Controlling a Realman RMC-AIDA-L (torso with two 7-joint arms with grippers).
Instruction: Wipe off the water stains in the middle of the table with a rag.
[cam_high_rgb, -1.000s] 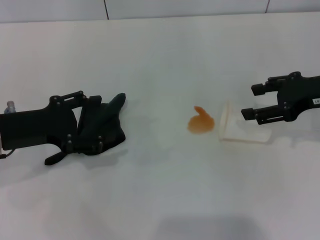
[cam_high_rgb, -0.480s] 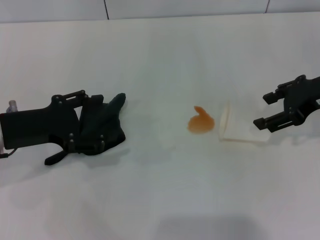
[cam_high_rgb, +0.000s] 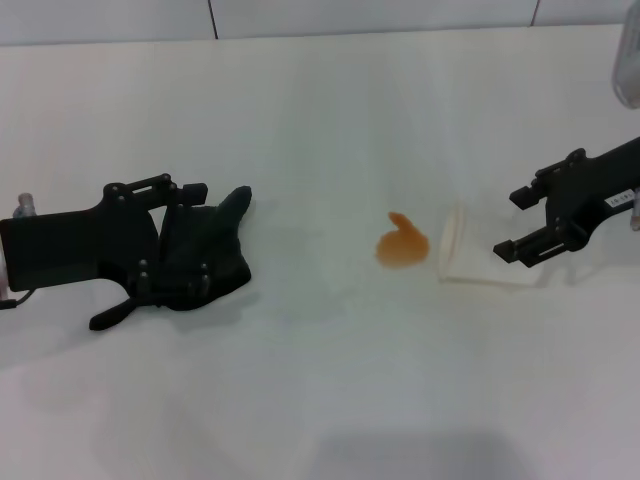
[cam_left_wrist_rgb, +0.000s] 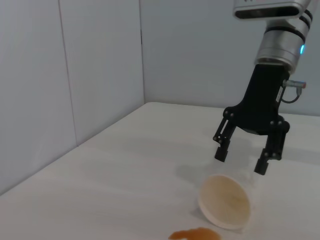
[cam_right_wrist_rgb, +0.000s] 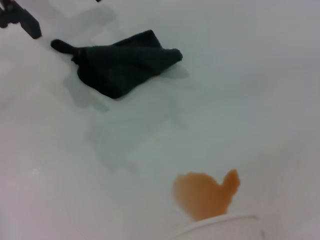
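The orange water stains (cam_high_rgb: 402, 246) lie mid-table, and also show in the right wrist view (cam_right_wrist_rgb: 205, 194) and at the edge of the left wrist view (cam_left_wrist_rgb: 195, 234). The dark rag (cam_high_rgb: 205, 255) lies at the left, also seen in the right wrist view (cam_right_wrist_rgb: 122, 67). My left gripper (cam_high_rgb: 197, 238) is open, held above the rag. My right gripper (cam_high_rgb: 512, 223) is open and empty, raised just above the base end of the tipped cup. It also shows in the left wrist view (cam_left_wrist_rgb: 242, 162).
A white cup (cam_high_rgb: 480, 258) lies on its side on the white table (cam_high_rgb: 320, 380), its mouth (cam_left_wrist_rgb: 225, 200) facing the stain and almost touching it. Its rim shows in the right wrist view (cam_right_wrist_rgb: 220, 227). Wall panels stand behind the table's far edge.
My right gripper drew back to the right, then came slightly back left and higher. The cup, rag and left gripper stayed nearly still.
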